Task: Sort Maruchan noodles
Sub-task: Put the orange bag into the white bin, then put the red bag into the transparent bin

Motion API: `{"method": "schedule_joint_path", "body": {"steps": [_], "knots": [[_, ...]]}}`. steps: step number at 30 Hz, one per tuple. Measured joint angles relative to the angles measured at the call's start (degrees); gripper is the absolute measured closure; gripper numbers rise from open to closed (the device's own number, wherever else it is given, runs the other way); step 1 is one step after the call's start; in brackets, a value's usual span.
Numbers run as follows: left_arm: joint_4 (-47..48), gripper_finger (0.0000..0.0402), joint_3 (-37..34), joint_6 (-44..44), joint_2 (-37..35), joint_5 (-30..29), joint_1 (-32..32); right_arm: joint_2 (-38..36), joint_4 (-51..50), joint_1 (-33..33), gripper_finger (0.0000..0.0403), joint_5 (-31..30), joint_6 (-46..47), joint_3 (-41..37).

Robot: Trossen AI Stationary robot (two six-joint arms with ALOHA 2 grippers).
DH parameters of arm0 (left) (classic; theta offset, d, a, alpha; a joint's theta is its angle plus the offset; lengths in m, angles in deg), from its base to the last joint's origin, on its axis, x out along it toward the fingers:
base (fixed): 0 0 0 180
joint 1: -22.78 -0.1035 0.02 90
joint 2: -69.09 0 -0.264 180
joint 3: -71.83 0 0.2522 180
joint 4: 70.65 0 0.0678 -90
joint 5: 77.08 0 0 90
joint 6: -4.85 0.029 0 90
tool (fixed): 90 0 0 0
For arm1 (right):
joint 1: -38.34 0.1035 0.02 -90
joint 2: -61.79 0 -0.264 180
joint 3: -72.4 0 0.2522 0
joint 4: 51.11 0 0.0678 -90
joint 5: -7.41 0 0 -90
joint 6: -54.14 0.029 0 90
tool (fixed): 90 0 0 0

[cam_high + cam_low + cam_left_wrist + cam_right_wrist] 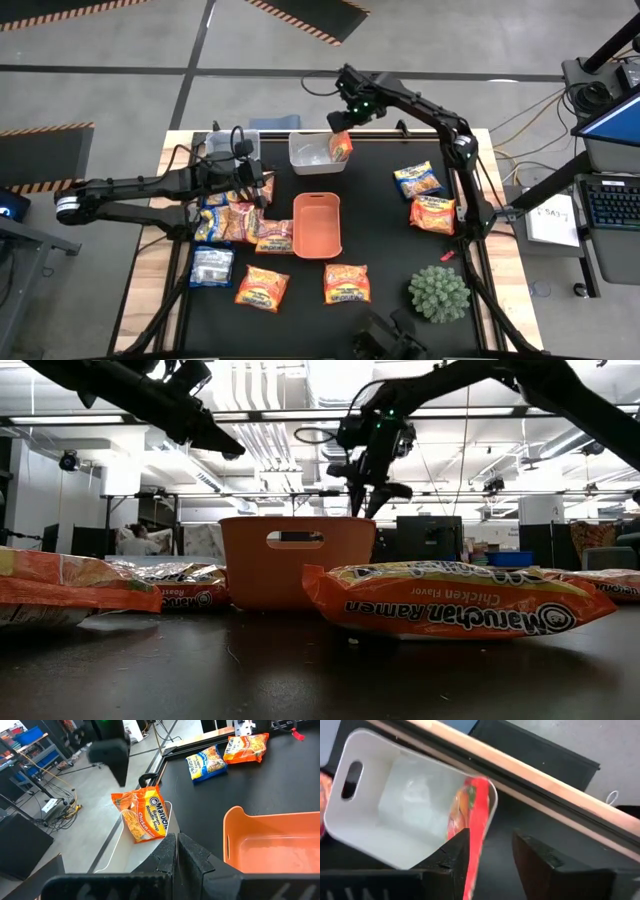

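- A black mat (380, 215) covers the wooden-edged work table, which stands on a grey floor marked with orange-and-black hazard stripes; the low view looks past it into a bright workshop with ceiling ducts and shelving.
- At the mat's centre lies a plain orange rounded plastic tray (317, 226), with a spiky green plant ball (438, 292) near the front right corner.
- A white plastic bin (313, 152) sits at the far edge of the mat, just beside a grey bin (228, 146) to its left.
- Crinkly orange-and-yellow Maruchan ramen packets lie scattered: a cluster (245, 222) left of the tray, two in front of it (346, 283), and an orange one (433, 213) with a blue-and-yellow one (417, 179) to the right (a pale silvery-blue packet (211, 266) lies at front left).
- The right arm reaches across to the white bin, its right gripper (341, 122) hanging above the bin's right end, fingers part-way apart.
- An orange chicken-flavour packet (144, 814) stands on edge at that end of the bin, against the rim; from the right wrist view it runs alongside one finger (451, 854), and whether it is still pinched cannot be told.
- The left arm stretches in from the left edge, its left gripper (256, 185) poised over the packet cluster, fingers pressed together and empty.
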Motion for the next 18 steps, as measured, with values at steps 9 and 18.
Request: {"method": "schedule_joint_path", "body": {"steps": [9, 18], "knots": [[0.12, 0.0402, 0.00, -5.38, 0.00, 0.01, 0.02, -7.81, 2.11, 8.48, 0.0262, -5.42, -9.67, -10.40], [8.95, 0.0402, -0.38, -20.72, 0.00, 0.17, 0.07, -23.67, 24.17, 18.11, 0.0287, -4.74, -19.68, -36.20]]}}
